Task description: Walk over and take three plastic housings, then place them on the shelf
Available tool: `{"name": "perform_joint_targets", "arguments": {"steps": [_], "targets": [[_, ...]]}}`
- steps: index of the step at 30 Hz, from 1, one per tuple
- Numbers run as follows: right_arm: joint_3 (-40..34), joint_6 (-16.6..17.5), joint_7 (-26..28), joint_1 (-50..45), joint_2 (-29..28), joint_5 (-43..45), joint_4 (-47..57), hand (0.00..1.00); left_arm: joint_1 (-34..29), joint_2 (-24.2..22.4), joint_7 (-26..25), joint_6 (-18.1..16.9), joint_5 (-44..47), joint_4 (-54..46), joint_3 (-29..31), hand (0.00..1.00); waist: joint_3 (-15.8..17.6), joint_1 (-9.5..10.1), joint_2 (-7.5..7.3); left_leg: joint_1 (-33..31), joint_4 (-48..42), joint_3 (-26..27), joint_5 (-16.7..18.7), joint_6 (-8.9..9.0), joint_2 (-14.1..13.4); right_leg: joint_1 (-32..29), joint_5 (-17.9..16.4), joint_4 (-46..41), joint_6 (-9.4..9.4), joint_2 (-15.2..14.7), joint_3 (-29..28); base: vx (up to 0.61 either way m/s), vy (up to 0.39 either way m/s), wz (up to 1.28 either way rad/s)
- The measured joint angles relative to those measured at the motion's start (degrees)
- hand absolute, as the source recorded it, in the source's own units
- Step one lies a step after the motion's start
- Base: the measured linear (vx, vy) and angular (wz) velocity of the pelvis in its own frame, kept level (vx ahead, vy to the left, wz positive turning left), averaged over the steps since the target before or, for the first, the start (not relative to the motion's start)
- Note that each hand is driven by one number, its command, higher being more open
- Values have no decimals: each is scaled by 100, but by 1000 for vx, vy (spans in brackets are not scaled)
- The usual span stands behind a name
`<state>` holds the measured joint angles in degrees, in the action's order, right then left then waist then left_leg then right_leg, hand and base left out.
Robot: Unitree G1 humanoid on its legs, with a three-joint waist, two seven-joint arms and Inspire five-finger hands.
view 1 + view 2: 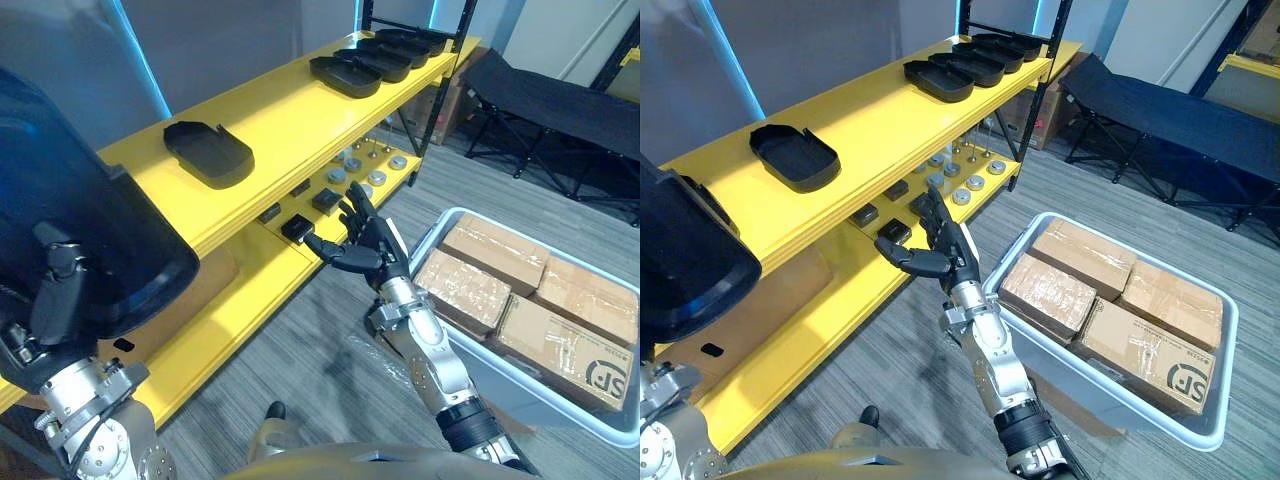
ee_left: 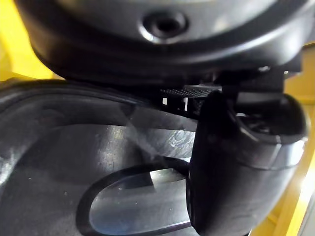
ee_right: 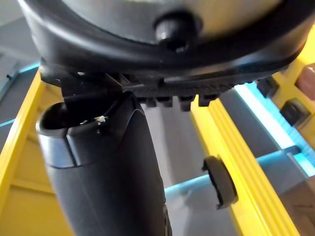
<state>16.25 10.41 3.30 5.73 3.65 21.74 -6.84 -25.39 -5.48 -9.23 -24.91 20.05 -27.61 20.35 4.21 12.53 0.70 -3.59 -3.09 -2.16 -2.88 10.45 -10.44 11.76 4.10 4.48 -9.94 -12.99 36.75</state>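
Held housing (image 1: 95,220): black plastic shell, hollow side towards the wrist camera, carried high at the robot's left over the near end of the shelf. Judged raised so that it clears the edge before set-down.
Left hand (image 2: 236,162): thumb pressed into the shell's hollow and clamping its wall. The fingers are probably behind the wall, but they are hidden.
Right hand (image 1: 372,250): empty, fingers spread and straight, thumb out to the side. The forearm reaches forward and hovers in front of the lower tier, touching nothing, and is judged to be kept clear of the placing.
Shelf (image 1: 290,120): yellow, with free space on the top tier near the held shell.
Placed housing (image 1: 208,152): lies hollow-up on the top tier.
Row of housings (image 1: 365,62): lined up at the far end.
Small parts (image 1: 350,170): on the lower tier.
Bin (image 1: 1090,378): grey, on the floor at the right, holding cardboard boxes (image 1: 1060,295).
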Motion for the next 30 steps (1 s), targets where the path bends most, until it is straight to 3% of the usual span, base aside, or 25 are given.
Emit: {"name": "perform_joint_targets", "arguments": {"steps": [3,4,7,9,11,12,14,21,26,30], "targets": [[-78,10,-187,-62,44,4,-25,100,132,96,435,12,74,23,-508,0,90,-188,-40,-245,-63,-73,-130,-216,90,204,-202,-110,-7,-29,570,-56,-5,91],[-130,56,-313,-81,64,-2,-25,100,238,136,653,12,146,35,-701,0,131,-232,12,-331,-58,-58,-216,-296,89,255,-299,-233,-47,-51,768,-46,23,111],[-230,210,-398,-86,69,-1,-26,100,399,194,889,-8,275,35,-962,0,247,-186,100,-342,64,-45,-393,-282,132,303,-469,-556,-93,-178,962,-21,68,67],[-211,345,-282,-145,68,185,-22,100,526,274,1045,-11,630,54,-1129,0,293,-241,158,-405,151,-275,-496,-365,292,121,-926,-1082,-85,-278,487,-40,43,74],[-231,466,-253,-350,71,218,-2,100,851,406,1184,-88,800,246,-1396,0,302,-403,100,-402,380,-720,-722,-383,553,-11,-1493,-1599,128,-295,-473,-45,-49,119],[-232,480,-233,-382,62,225,-2,100,978,466,1257,-130,860,340,-1453,0,310,-432,64,-403,481,-795,-841,-361,608,-52,-1583,-1722,34,-330,-595,-47,-84,95],[-217,479,-127,-391,58,225,-2,100,1019,518,1283,-147,856,358,-1585,0,337,-425,31,-408,577,-789,-973,-338,596,-64,-1654,-1825,-85,-342,-533,-50,-87,34],[-262,476,172,-566,63,357,331,100,924,545,1222,-151,857,372,-1643,0,362,-522,39,-309,538,-594,-981,-333,503,-65,-1613,-1727,-148,-283,-715,-73,-11,-12],[-393,488,610,-694,69,586,531,100,893,545,1072,-262,772,372,-1601,0,469,-613,40,-573,-167,-63,-630,-474,493,-79,-1707,-1870,-159,-443,-742,-81,58,-4],[-445,632,648,-678,67,678,532,100,899,546,1015,-307,600,354,-1464,0,592,-499,58,-1225,-1765,123,220,-649,600,2,-1879,-2126,-345,-708,-685,1,118,12]]}}
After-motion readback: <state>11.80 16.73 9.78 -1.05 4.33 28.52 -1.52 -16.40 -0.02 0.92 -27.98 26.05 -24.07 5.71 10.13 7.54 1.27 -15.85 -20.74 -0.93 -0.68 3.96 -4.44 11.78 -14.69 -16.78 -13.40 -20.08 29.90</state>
